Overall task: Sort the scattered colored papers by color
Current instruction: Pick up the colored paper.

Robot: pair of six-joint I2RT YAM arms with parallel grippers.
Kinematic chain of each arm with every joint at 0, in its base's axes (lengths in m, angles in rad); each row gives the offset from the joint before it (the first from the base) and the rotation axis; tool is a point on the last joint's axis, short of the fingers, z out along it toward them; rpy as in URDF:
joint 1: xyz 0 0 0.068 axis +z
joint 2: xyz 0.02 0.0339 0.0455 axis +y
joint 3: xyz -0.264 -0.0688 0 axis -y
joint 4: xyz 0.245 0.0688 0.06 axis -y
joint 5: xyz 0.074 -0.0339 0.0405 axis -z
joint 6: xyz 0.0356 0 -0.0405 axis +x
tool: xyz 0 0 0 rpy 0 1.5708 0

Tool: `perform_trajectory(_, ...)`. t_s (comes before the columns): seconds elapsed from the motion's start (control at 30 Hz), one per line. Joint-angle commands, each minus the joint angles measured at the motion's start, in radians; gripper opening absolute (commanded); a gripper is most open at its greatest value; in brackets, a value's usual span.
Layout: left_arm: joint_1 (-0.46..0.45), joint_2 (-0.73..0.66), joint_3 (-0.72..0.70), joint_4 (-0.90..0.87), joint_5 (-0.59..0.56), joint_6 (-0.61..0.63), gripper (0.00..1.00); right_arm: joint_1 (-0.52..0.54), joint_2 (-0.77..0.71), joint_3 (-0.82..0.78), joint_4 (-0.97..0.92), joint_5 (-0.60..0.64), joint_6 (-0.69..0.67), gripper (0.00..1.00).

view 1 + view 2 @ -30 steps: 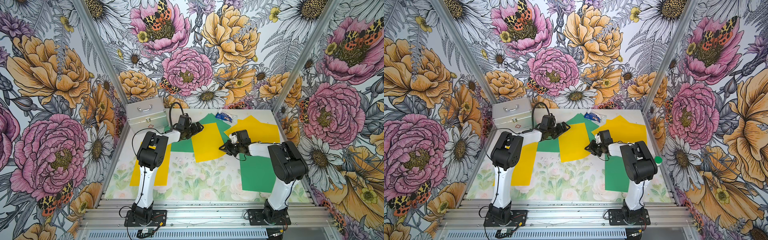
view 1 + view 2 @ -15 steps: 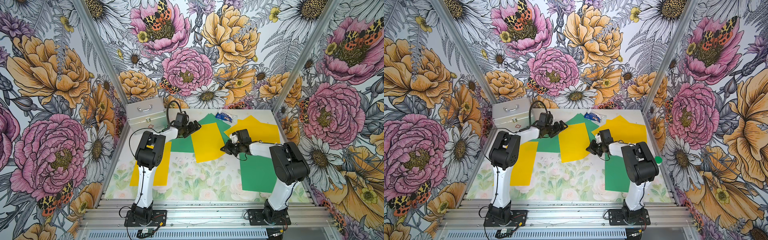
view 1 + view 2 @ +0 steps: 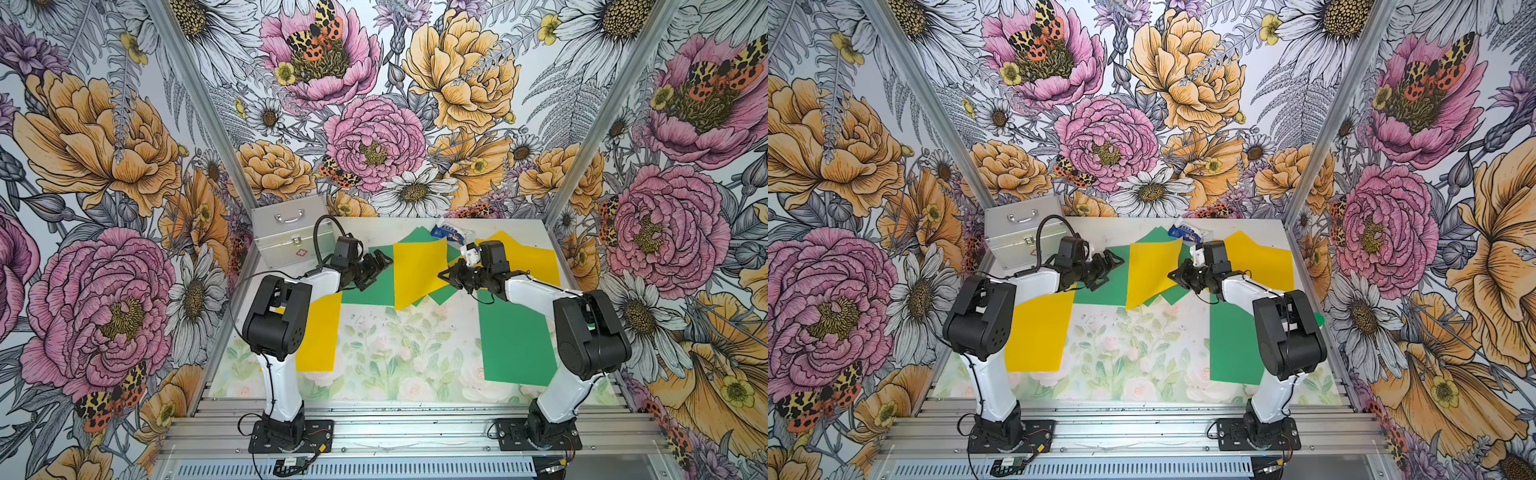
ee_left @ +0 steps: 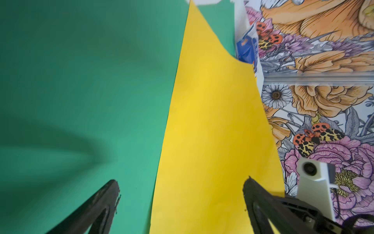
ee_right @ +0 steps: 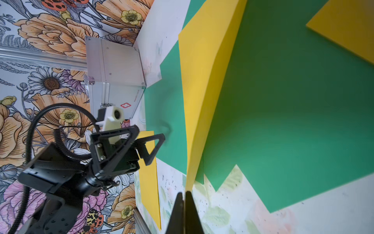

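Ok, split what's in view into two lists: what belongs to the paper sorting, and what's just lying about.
Belongs to the job:
middle yellow sheet
near-left yellow sheet
far-right yellow sheet
near-right green sheet
green sheets under the middle yellow one

Just lying about:
silver case
blue-and-white packet

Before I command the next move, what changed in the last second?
The right end effector closed on the right edge of the middle yellow sheet and lifted it off the green sheets. The left arm's elbow swung out to the left; the left end effector stays open beside the sheet. Other papers and the silver case stayed put.
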State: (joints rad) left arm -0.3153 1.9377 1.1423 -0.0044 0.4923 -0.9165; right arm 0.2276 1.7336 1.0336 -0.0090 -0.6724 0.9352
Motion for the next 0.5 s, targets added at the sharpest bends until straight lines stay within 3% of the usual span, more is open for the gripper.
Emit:
perform_trajectory(0.0, -0.012, -0.006, -0.029, 0.13, 0.058, -0.089, 0.98, -0.011, -0.058, 0.042, 0.036, -0.034, 0.041, 0.0)
perform_trajectory(0.47, -0.073, 0.123, -0.05, 0.454, 0.179, -0.334, 0.98, -0.038, -0.146, 0.028, 0.064, -0.075, 0.109, 0.0)
